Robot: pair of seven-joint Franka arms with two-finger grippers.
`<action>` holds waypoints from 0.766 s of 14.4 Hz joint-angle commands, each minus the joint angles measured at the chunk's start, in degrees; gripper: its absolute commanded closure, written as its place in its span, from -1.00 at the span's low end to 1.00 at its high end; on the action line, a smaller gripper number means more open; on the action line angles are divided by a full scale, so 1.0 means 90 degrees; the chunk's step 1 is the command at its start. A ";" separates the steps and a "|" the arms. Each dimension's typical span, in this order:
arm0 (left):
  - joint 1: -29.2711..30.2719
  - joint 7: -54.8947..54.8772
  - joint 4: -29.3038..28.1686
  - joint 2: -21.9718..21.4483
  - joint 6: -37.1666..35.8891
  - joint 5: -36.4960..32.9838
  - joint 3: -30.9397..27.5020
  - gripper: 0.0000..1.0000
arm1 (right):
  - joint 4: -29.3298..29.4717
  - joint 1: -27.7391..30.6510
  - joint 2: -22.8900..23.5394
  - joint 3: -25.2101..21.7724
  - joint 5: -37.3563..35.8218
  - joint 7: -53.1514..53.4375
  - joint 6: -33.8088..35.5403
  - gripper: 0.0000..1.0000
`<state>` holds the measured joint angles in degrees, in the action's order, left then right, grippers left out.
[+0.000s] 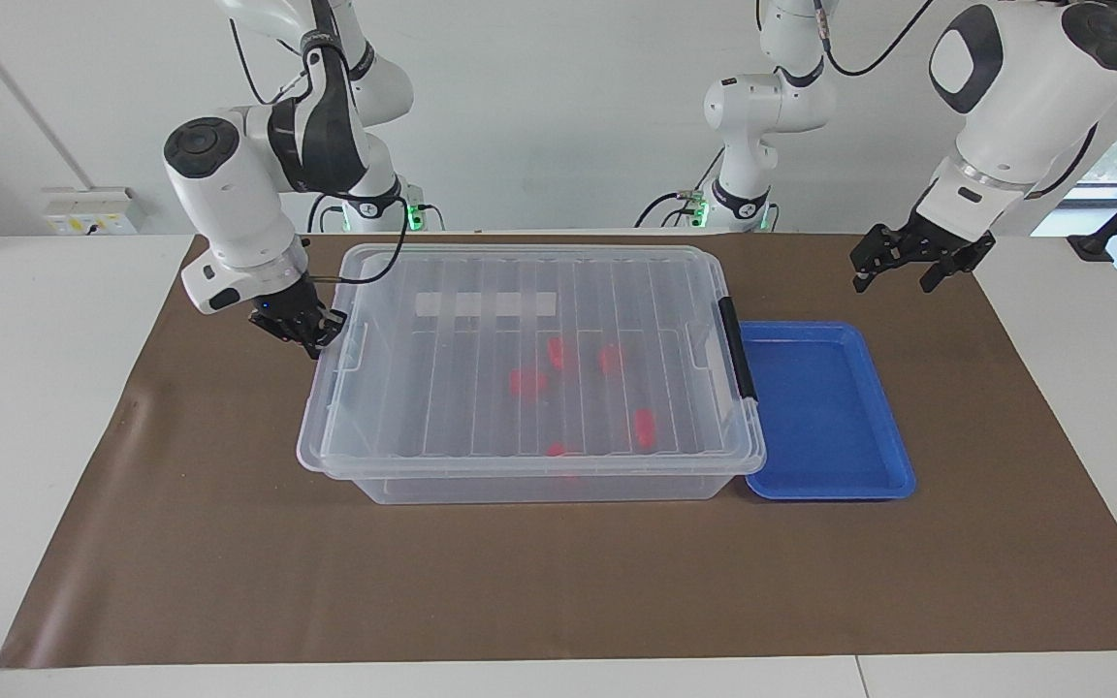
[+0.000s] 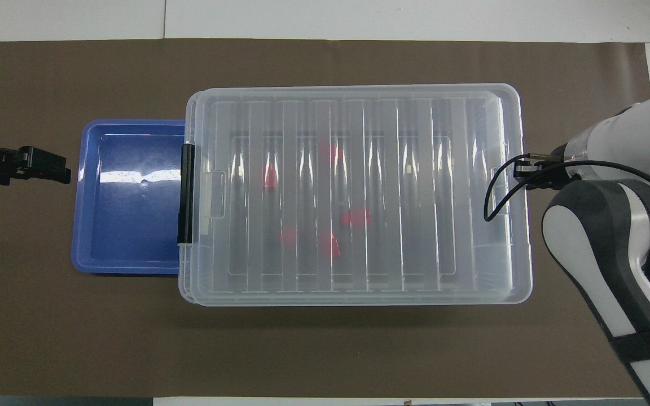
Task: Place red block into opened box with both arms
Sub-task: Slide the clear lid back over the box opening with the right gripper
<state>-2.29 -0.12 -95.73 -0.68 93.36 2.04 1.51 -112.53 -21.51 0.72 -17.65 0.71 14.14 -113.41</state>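
A: While the box (image 1: pixel 529 373) lies flat on the brown paper mat (image 1: pixel 558 582), which way does it run?

B: Its long axis runs along the table (image 1: pixel 25 388), from the right arm's end toward the left arm's end. The black latch (image 1: pixel 738 347) sits on the short end that faces the left arm, just beside the blue tray (image 1: pixel 825 412).

A: And the lid?

B: The ribbed clear lid (image 2: pixel 353 192) covers nearly the whole box; its ribs cross the short way. It is thin glossy plastic with rounded corners, and a white label strip (image 1: pixel 486 303) shows through it.

A: Where are the red blocks?

B: Inside the box, under the lid, in a loose cluster around the middle and a little toward the latch end. One red block (image 2: pixel 356 217) lies with its long side along the box. They are small, bright and hard-edged, blurred by the plastic.

A: The end effectors?

B: The right end effector (image 1: pixel 311 334) is at the box's short end toward the right arm, fingertips together at the lid's rim; whether it pinches the rim I cannot tell. The left end effector (image 1: pixel 893 271) hangs over the mat near the tray's edge farthest from the box, fingers spread, holding nothing.

A: The tray itself?

B: Shallow, smooth blue plastic, rectangular with a raised rim.
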 commanded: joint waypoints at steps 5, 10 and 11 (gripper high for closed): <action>0.0069 -0.0095 -0.0067 -0.0071 -0.0041 0.0125 0.0008 -1.00 | -0.0085 -0.0100 -0.0090 0.0086 0.0057 0.0352 -0.0036 1.00; 0.0069 -0.0095 -0.0067 -0.0071 -0.0041 0.0125 0.0008 -1.00 | 0.0371 0.0007 -0.0061 0.0076 0.0048 0.0274 0.0645 1.00; 0.0069 -0.0095 -0.0067 -0.0071 -0.0041 0.0135 0.0008 -1.00 | 0.0635 0.0017 -0.0061 0.0066 0.0048 0.0293 0.0996 1.00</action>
<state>-2.28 -0.12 -95.73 -0.68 93.36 2.04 1.51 -110.90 -22.07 0.62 -17.23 0.74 16.08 -109.85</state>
